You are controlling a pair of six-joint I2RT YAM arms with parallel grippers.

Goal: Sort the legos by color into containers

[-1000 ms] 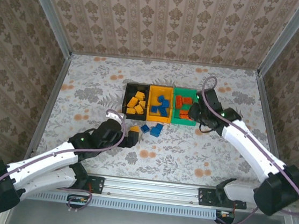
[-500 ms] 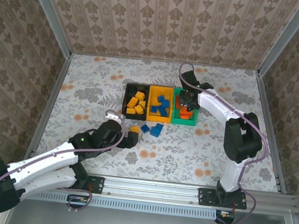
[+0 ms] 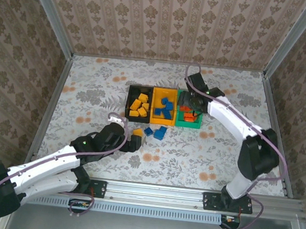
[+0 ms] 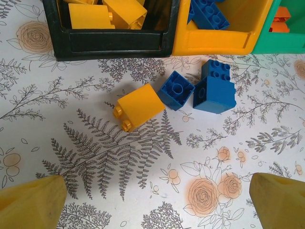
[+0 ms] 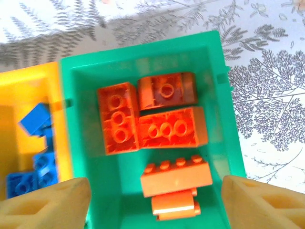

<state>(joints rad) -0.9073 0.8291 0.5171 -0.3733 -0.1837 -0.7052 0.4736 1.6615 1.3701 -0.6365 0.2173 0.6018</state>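
A black plastic bin (image 4: 114, 40), a yellow-orange bin (image 4: 214, 40) and a green bin (image 5: 126, 191), joined in a row, are holding sorted toy bricks; the right gripper (image 5: 155, 202) is hanging, jaws apart and empty, over red-orange bricks (image 5: 157, 121) in the green end. In front of the row, one yellow-orange brick (image 4: 139, 107) and three blue bricks (image 4: 215, 88) are lying loose beneath the wide-open left gripper (image 4: 155, 202), which should probably be closing on the yellow-orange one's flat sides, clear of the blue. No writing is showing.

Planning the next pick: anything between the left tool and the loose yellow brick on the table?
Nothing visible. Bare table lies between the open left tool and the yellow brick; a blue brick sits close at its right.
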